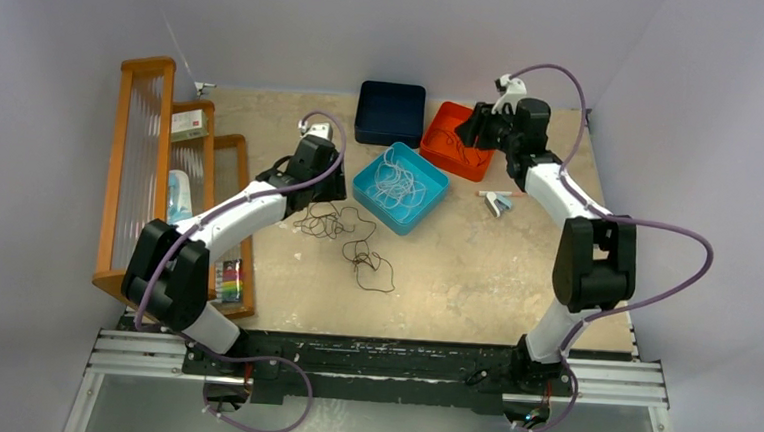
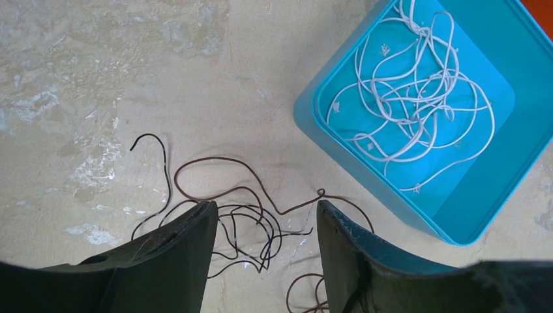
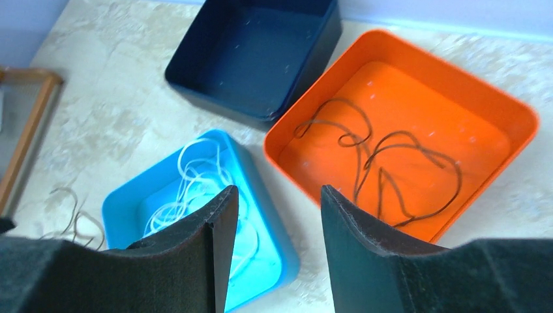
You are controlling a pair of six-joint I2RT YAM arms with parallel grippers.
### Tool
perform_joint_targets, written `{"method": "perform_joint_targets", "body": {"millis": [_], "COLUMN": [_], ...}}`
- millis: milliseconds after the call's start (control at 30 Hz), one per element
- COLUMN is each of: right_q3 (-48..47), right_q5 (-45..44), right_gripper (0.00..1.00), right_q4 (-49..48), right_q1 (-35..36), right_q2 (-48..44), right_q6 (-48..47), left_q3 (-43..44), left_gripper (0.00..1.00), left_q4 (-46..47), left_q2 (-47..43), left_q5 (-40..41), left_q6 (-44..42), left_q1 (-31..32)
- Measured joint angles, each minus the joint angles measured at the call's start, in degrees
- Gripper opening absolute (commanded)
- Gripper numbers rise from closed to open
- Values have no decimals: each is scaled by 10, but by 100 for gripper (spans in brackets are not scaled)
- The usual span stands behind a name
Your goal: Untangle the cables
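A tangle of dark brown-black cables [image 1: 342,236] lies on the table and shows in the left wrist view [image 2: 244,218]. White cables [image 1: 397,181] lie in the light blue tray [image 1: 365,180]; they also show in the left wrist view [image 2: 417,98]. A brown cable [image 3: 378,153] lies in the orange tray [image 3: 515,111]. My left gripper [image 2: 264,212] is open and empty, just above the dark tangle. My right gripper [image 3: 274,195] is open and empty, raised over the orange tray.
An empty dark navy tray [image 1: 389,111] stands at the back. A wooden rack [image 1: 146,162] with small boxes runs along the left side. A small white and grey object [image 1: 499,201] lies right of the blue tray.
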State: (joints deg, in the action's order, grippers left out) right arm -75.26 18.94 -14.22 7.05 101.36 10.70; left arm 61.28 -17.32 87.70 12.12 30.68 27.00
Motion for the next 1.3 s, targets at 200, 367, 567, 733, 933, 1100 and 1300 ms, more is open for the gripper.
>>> {"method": "perform_joint_targets", "body": {"millis": [200,367,567,733,933,1100,1300], "right_q3": [71,113,134,137,137,137,137], "right_q5": [56,85,117,126,136,138,138], "right_gripper": [52,52,52,52,52,52,52], "right_q4": [-19,-26,-49,-59,-61,-62,-62], "right_q1": [0,0,4,6,8,10,12], "right_q2": [-31,-48,-51,-52,-59,-59,-59], "right_q6": [18,29,49,54,55,57,58], "left_q3": [8,10,10,14,43,53,62], "left_gripper": [55,56,56,55,51,41,12], "left_q4": [-5,-23,-21,-22,-26,-25,-25], "left_q2": [43,71,71,75,113,143,159], "left_q5": [-8,-19,-44,-59,-58,-60,-59], "left_q6": [-52,-106,-162,-194,-224,-234,-237], "left_q1": [1,3,16,21,23,23,23]}}
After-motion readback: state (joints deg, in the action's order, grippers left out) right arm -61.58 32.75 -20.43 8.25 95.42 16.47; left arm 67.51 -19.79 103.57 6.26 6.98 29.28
